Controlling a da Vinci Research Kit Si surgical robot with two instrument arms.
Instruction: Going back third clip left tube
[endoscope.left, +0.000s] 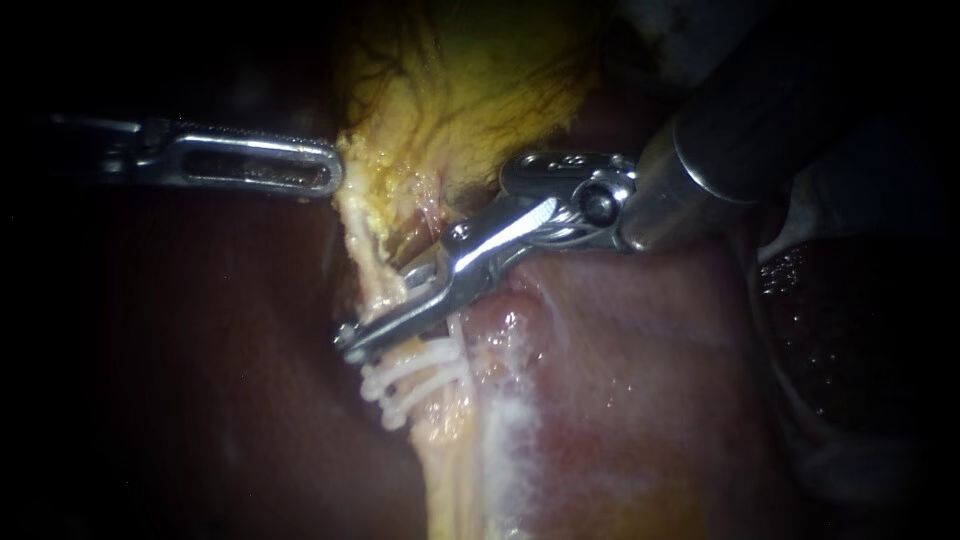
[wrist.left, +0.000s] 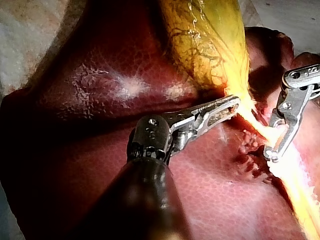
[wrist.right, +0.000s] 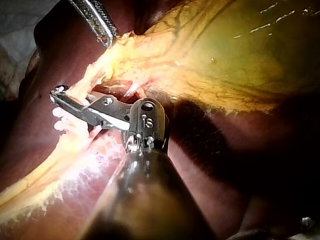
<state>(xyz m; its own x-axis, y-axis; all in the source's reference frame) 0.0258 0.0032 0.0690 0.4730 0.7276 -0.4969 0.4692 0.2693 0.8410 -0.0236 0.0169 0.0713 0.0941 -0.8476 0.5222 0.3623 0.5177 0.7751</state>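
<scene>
Endoscope view: left instrument (endoscope.left: 330, 172), slim steel shaft, slotted jaws, clamped on ragged yellow edge of green-yellow gallbladder (endoscope.left: 470, 80). Judged purpose: pull it aside so pale yellow tube (endoscope.left: 445, 450) lies taut and exposed over dark red liver (endoscope.left: 200, 350). Right instrument (endoscope.left: 355, 335), steel, long angled jaws, lies across tube just above stack of white plastic clips (endoscope.left: 410, 388); narrow gap between jaws, white clip on tube between them. Clips sit on tube, so backing out looks like step in hand. No brand or label legible on tissue or clips.
</scene>
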